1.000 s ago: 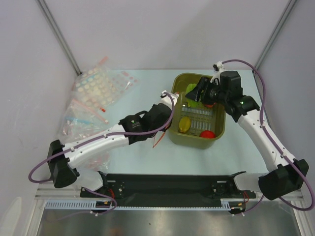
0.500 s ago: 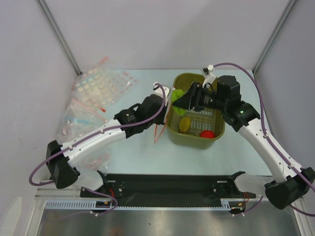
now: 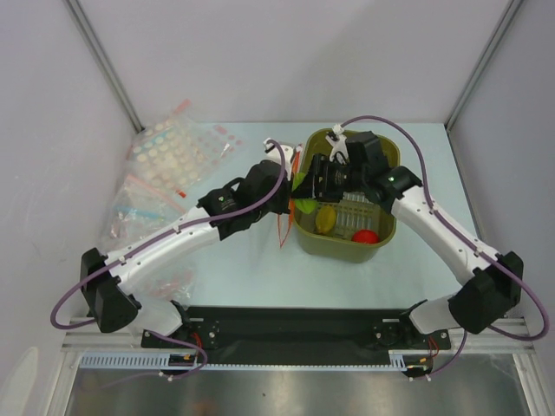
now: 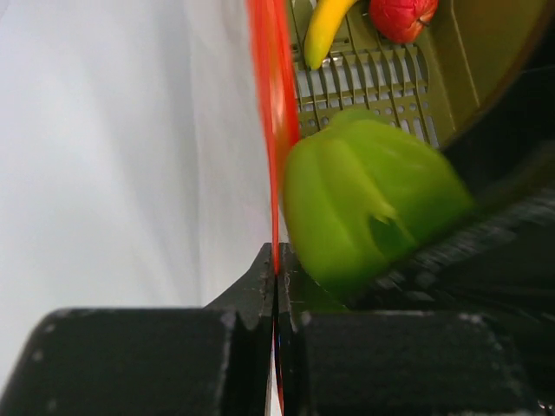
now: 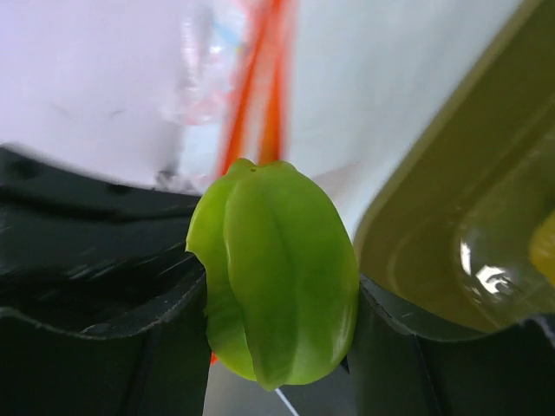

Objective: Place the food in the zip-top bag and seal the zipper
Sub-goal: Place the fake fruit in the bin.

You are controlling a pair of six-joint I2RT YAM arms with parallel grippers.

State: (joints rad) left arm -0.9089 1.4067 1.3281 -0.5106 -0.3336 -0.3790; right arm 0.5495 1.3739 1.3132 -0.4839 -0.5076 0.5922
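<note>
Trouble looms by the basket [image 3: 347, 247] rim — right fingers [image 5: 104, 286] grip the green piece [image 5: 277, 269] just beside the zipper [image 4: 276, 104], left fingers [image 4: 247, 290] pinching the zipper — the bag [image 5: 195, 87] mouth looks barely open, so release may drop it outside.

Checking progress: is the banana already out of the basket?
No, the banana lies in the basket beside a red fruit.

The ridged green piece [image 5: 277, 277] is held in the air, just beside the upright orange-red zipper [image 4: 276, 113] of the clear bag [image 5: 201, 82]. The banana [image 3: 325, 219] and a red fruit [image 3: 365, 235] lie in the basket [image 3: 388, 227].
</note>
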